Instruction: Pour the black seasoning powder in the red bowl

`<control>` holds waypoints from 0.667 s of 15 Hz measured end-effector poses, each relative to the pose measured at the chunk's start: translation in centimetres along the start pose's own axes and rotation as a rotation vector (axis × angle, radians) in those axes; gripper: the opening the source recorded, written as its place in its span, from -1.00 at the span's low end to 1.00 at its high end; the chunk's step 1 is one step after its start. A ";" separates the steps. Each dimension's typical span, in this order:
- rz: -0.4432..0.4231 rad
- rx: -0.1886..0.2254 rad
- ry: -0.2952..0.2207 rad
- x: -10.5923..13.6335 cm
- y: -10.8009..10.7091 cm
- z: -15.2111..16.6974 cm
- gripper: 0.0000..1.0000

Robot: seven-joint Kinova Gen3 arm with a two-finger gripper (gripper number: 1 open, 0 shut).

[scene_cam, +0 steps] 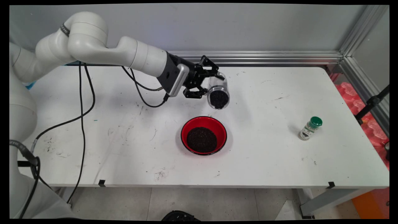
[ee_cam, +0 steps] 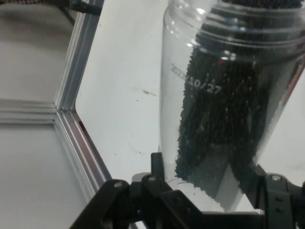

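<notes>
- Main view: my pincer grips a clear jar of dark grains, tipped on its side above the desk, just behind a red bowl already holding grains. A green-capped bottle stands well apart.
- Hand view: my pincer is clamped round the jar, grains heaped along one side.

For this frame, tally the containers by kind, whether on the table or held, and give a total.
Clear jars of dark grains: 1, the jar tilted in the claw above and behind the bowl.
Red bowls: 1, the bowl on the table, holding dark grains.
Small green-capped bottles: 1, the bottle standing far to the right.
Total: 3
</notes>
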 end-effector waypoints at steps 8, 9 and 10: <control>-0.232 -0.011 0.045 -0.7 -1.0 1.2 -1.00; -0.265 -0.013 0.053 -0.8 -1.1 1.4 -1.00; -0.293 -0.015 0.060 -0.9 -1.3 1.6 -1.00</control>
